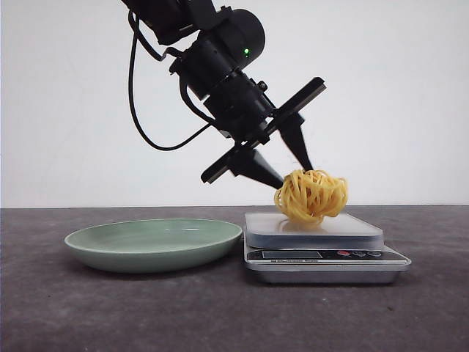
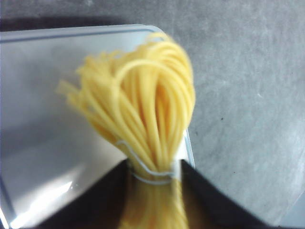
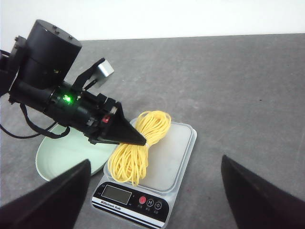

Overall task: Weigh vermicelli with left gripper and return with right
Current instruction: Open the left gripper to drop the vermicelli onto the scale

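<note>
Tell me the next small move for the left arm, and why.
Probably lower slightly and open the left end effector. It is shut on the golden-yellow vermicelli clump, already over the translucent platform of the silver digital scale. The pale green ceramic plate holds nothing, and the open right end effector waits nearby.

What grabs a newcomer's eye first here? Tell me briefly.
The golden vermicelli, pinched in the left gripper over the scale at centre right. Next, the green plate, lying beside the scale on its left. The right gripper hangs open away from the scale.
</note>
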`<state>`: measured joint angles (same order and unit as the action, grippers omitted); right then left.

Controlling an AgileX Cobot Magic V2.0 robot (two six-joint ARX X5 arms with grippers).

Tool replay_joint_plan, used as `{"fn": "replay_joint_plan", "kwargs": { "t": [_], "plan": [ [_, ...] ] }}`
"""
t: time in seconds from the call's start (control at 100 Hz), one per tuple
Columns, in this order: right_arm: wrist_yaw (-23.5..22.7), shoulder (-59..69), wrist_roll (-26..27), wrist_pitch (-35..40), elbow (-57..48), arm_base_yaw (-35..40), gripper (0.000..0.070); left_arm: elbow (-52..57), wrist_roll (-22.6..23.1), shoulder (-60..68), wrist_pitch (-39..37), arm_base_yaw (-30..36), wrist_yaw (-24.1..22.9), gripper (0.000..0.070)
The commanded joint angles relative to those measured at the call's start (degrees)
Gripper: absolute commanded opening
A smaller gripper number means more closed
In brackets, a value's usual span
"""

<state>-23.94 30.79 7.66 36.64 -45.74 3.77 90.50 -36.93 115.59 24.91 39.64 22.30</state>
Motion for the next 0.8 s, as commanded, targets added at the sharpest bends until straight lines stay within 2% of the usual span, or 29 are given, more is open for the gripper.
{"fn": "replay_joint_plan", "kwargs": {
  "t": [0.0, 0.24, 0.45, 0.62, 0.79],
  "plan": [
    [-0.1, 0.2, -0.7, -0.4, -1.2, 0.2, 0.0553, 1.8, 0.7, 0.7, -0.4, 0.4, 0.3, 0.0354],
    [0.0, 0.2, -0.9, -0.1, -1.2, 0.2, 0.0553, 1.8, 3.1, -0.8, -0.5, 0.2, 0.6, 0.0353],
    [0.0, 0.2, -0.9, 0.3, -1.2, 0.2, 0.0553, 1.8, 7.5, -8.9, 0.7, -2.4, -2.0, 0.0347],
    [0.0, 0.2, -0.9, 1.1, -1.2, 0.2, 0.0553, 1.8, 14.2, -20.2, 5.6, -5.0, -6.8, 0.0347],
    [-0.1, 0.2, -1.1, 1.6, -1.2, 0.2, 0.0553, 1.8, 20.5, -33.0, 10.3, -5.7, -14.4, 0.0347]
  ]
}}
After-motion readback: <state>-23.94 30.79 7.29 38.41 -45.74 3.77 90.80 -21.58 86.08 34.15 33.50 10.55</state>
